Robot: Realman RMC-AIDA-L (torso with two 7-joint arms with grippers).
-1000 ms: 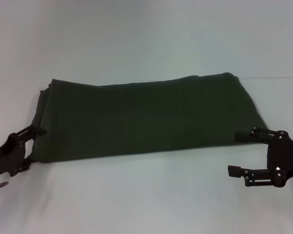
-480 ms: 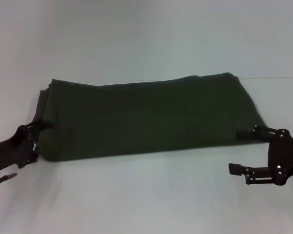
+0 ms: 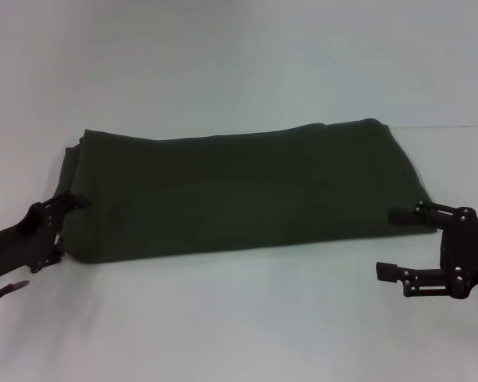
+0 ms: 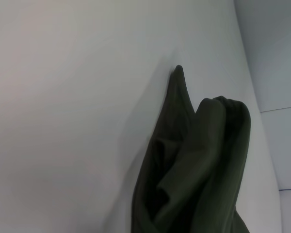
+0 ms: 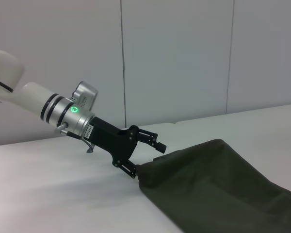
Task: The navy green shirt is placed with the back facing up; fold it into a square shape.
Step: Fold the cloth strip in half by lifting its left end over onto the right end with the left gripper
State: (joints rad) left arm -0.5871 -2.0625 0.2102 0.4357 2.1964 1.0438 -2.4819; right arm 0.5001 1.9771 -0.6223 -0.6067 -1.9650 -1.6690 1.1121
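Your left end effector sits with fingers apart at the navy green shirt's left edge. Your right end effector stands spread beside the right edge, above the white surface.

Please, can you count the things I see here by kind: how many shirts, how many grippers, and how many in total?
Shirts: 1, the navy green shirt, folded into a long band on the table.
Grippers: 2, the left gripper and the right gripper.
Total: 3

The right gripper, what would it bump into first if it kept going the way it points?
Probably the navy green shirt. The right gripper points at its near right corner with open fingers, upper one at the cloth's edge.
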